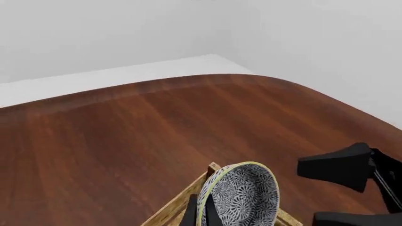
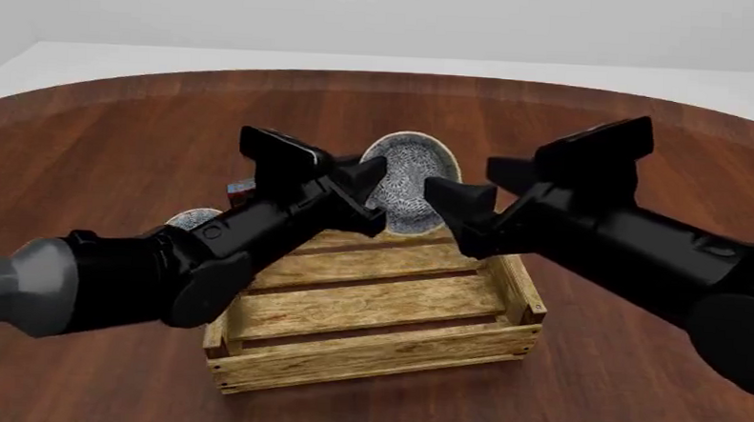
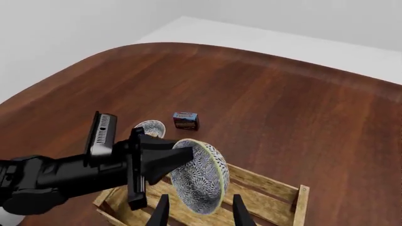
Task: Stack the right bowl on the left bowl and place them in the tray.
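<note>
A grey-patterned bowl [image 2: 411, 179] with a pale green rim hangs tipped on edge over the far side of the wooden slat tray [image 2: 384, 350]. My left gripper [image 2: 375, 187] is shut on that bowl's rim; the left wrist view shows its fingers pinching the bowl [image 1: 242, 193]. My right gripper [image 2: 453, 214] is open just right of the bowl, its fingers [image 3: 238, 212] spread on either side of the bowl [image 3: 201, 181] without touching it. A second patterned bowl [image 2: 196, 219] sits upright on the table left of the tray, partly hidden by the left arm.
A small red-and-blue box [image 3: 186, 120] stands on the table beyond the second bowl [image 3: 150, 128]. The tray [image 3: 270, 181] holds nothing on its slat floor. Brown tabletop extends all round, with a curved far edge.
</note>
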Action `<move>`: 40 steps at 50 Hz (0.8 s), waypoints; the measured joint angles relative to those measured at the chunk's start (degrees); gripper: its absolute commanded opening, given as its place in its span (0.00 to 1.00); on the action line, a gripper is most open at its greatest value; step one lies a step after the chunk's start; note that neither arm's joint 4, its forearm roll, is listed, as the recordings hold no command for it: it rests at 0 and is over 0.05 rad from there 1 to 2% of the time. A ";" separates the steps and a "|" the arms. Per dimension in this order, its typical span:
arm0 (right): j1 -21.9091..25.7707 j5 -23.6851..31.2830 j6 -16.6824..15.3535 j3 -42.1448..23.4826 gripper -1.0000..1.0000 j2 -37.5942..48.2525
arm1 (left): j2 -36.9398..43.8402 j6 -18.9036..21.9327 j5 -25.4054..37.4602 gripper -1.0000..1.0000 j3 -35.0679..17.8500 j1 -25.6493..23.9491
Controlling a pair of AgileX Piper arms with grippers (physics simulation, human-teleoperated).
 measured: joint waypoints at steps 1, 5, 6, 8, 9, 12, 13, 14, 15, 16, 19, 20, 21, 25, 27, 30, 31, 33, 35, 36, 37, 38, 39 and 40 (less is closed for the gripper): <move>0.00 0.05 0.01 0.01 1.00 -0.12 | 0.06 0.07 0.15 0.00 -0.20 0.34; -0.06 0.22 -0.01 0.03 1.00 -0.54 | -0.14 0.51 0.86 0.00 -0.69 1.78; -0.07 0.26 -0.01 0.04 1.00 -0.63 | -0.26 0.65 1.06 0.00 -0.76 2.14; -0.07 0.32 -0.01 0.05 1.00 -0.79 | -0.63 0.90 1.43 0.00 -0.81 2.85; -0.06 0.35 0.00 0.05 1.00 -0.85 | -0.84 1.02 1.61 0.00 -0.82 3.21; -0.01 0.40 0.00 0.07 1.00 -0.99 | -1.55 1.45 2.14 0.00 -0.80 4.30; 0.00 0.41 -0.01 0.08 1.00 -1.03 | -1.81 1.60 2.30 0.00 -0.78 4.66; 0.01 0.42 -0.03 0.08 1.00 -1.05 | -2.07 1.72 2.46 0.00 -0.76 5.00; 0.02 0.43 -0.04 0.10 1.00 -1.09 | -2.34 1.81 2.62 0.00 -0.72 5.33; 0.03 0.44 -0.06 0.11 1.00 -1.12 | -2.61 1.89 2.77 0.00 -0.68 5.65; 0.02 0.49 -0.09 0.13 1.00 -1.25 | -3.50 2.14 3.30 0.00 -0.49 6.61; 0.02 0.51 -0.10 0.13 1.00 -1.30 | -3.83 2.21 3.48 0.00 -0.39 6.92; 0.00 0.53 -0.10 0.14 1.00 -1.34 | -4.19 2.27 3.66 0.00 -0.28 7.20; -0.09 0.52 -0.06 0.14 1.00 -1.42 | -5.89 2.54 4.55 0.00 0.28 8.38; -0.12 0.50 0.00 0.13 1.00 -1.41 | -6.84 2.69 5.11 0.00 0.59 8.88; -0.16 0.47 0.07 0.14 1.00 -1.38 | -8.36 2.86 6.07 0.00 1.06 9.49; -0.17 0.45 0.08 0.15 1.00 -1.38 | -8.92 2.95 6.43 0.00 1.24 9.69; -0.15 0.45 0.13 0.16 1.00 -1.37 | -10.07 3.16 7.15 0.00 1.60 10.12; -0.14 0.44 0.18 0.16 1.00 -1.34 | -11.28 3.34 7.87 0.00 1.98 10.55; -0.12 0.42 0.21 0.17 1.00 -1.30 | -11.91 3.42 8.21 0.00 2.20 10.77; -0.11 0.41 0.23 0.17 1.00 -1.26 | -12.51 3.48 8.53 0.00 2.40 10.97; -0.10 0.40 0.27 0.17 1.00 -1.23 | -13.08 3.49 8.86 0.00 2.60 11.18; -0.10 0.39 0.29 0.17 1.00 -1.20 | -13.65 3.53 9.17 0.00 2.80 11.37; -0.10 0.38 0.32 0.17 1.00 -1.17 | -14.21 3.62 9.48 0.00 3.01 11.60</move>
